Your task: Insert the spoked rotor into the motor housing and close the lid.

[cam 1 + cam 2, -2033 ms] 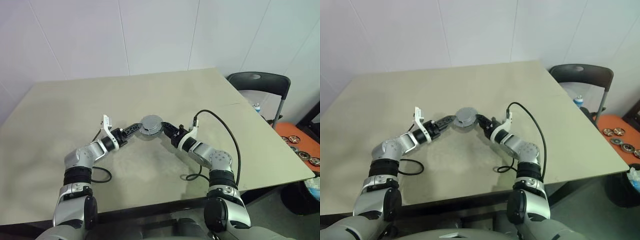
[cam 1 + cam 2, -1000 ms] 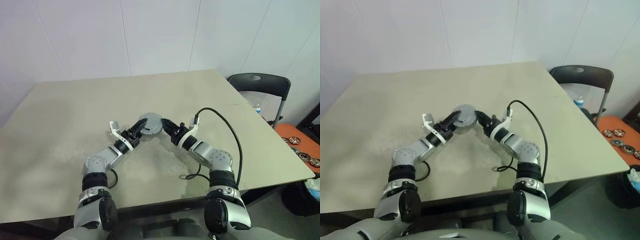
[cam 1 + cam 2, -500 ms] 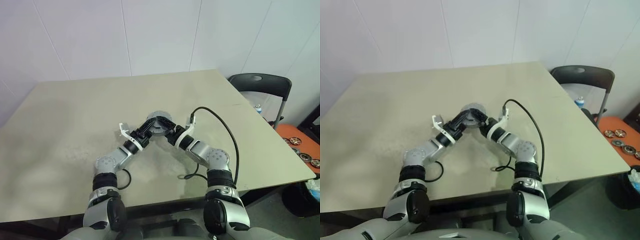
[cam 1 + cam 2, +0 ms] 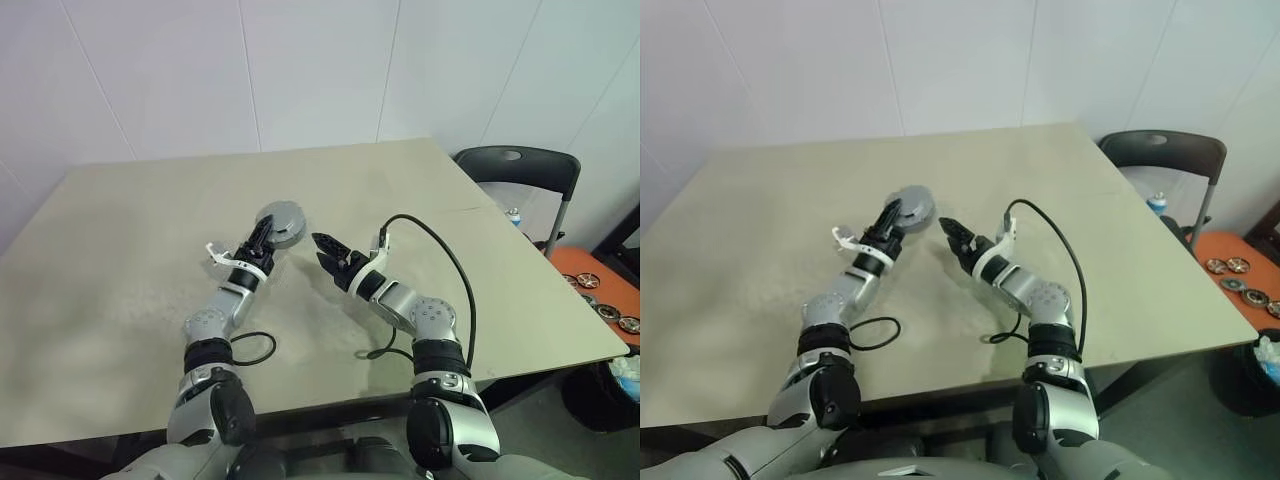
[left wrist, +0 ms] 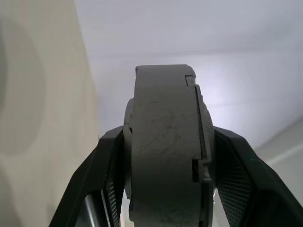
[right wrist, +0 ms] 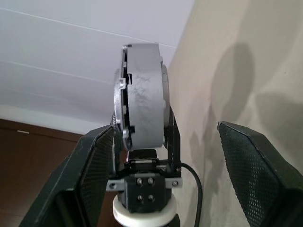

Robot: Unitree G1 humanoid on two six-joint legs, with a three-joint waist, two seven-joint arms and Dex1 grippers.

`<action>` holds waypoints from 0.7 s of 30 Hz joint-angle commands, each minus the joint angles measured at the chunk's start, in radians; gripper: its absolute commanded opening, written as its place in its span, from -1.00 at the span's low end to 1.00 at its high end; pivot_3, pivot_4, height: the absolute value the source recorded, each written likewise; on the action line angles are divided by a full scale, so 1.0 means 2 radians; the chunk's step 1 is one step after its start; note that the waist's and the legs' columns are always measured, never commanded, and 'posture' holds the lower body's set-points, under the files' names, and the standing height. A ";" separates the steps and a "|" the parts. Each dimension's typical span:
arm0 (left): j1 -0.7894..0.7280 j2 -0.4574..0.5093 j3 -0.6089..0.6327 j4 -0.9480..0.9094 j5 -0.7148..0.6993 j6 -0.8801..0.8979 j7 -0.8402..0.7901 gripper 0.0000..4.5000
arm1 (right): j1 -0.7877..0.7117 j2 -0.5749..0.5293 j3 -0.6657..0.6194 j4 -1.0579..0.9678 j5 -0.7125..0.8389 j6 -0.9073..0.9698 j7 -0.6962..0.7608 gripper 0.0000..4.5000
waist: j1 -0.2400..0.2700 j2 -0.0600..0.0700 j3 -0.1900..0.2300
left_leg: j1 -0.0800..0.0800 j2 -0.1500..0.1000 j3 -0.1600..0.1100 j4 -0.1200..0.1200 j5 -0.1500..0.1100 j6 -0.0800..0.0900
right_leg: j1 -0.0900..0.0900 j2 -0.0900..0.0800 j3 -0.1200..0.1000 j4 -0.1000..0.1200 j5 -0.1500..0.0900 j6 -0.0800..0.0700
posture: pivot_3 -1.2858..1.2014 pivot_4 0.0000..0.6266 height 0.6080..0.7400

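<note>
White panelled walls behind, beige tabletop (image 4: 120, 270) across most of both eye views. Black folding chair (image 4: 525, 170) past the far right corner, small bottle (image 4: 513, 213) just beside it. Orange tray (image 4: 600, 285) down at the right edge, with a few round metal wheels on it, too small to make out in detail. Black cable (image 4: 440, 250) looping up from the right forearm and down again.

Left end effector (image 4: 262, 232) raised over the middle of the tabletop, pinching grey round housing (image 4: 279, 221) by its two flat faces. From the left wrist, housing (image 5: 165, 146) edge-on between the black pads (image 5: 106, 179), touching both, a seam and a small notch on its rim. From the right wrist, same housing (image 6: 142, 109) held edge-on in the left end effector, with shadows on the tabletop beside it.

Right end effector (image 4: 322, 246) just to the right of the housing, apart from it, fingers partly open and holding nothing. Gap visible between its tips and the housing in both eye views.

Housing closed all round as far as visible; rotor not distinguishable, whether inside or elsewhere cannot be told.
</note>
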 commanded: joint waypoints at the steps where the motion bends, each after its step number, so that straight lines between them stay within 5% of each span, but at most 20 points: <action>1: -0.030 0.008 0.008 -0.005 -0.020 -0.026 -0.003 0.03 | -0.012 0.010 0.006 -0.007 0.006 -0.004 0.010 0.61 | 0.000 0.000 0.000 | 0.000 0.000 0.000 0.000 0.000 0.000 | 0.000 0.000 0.000 0.000 0.000 0.000 | 0.03 -1.00 1.00; 8: -0.025 0.013 -0.050 0.008 0.036 -0.026 -0.009 0.03 | -0.007 0.012 0.019 -0.018 0.010 0.013 0.022 0.61 | 0.002 0.000 0.000 | 0.000 0.000 0.000 0.000 0.000 0.000 | 0.000 0.000 0.000 0.000 0.000 0.000 | 0.03 -1.00 1.00; 21: -0.065 0.041 -0.043 0.061 0.122 -0.307 0.029 0.03 | -0.007 0.007 0.022 -0.016 0.009 0.009 0.030 0.61 | 0.003 0.000 0.000 | 0.000 0.000 0.000 0.000 0.000 0.000 | 0.000 0.000 0.000 0.000 0.000 0.000 | 0.03 -1.00 1.00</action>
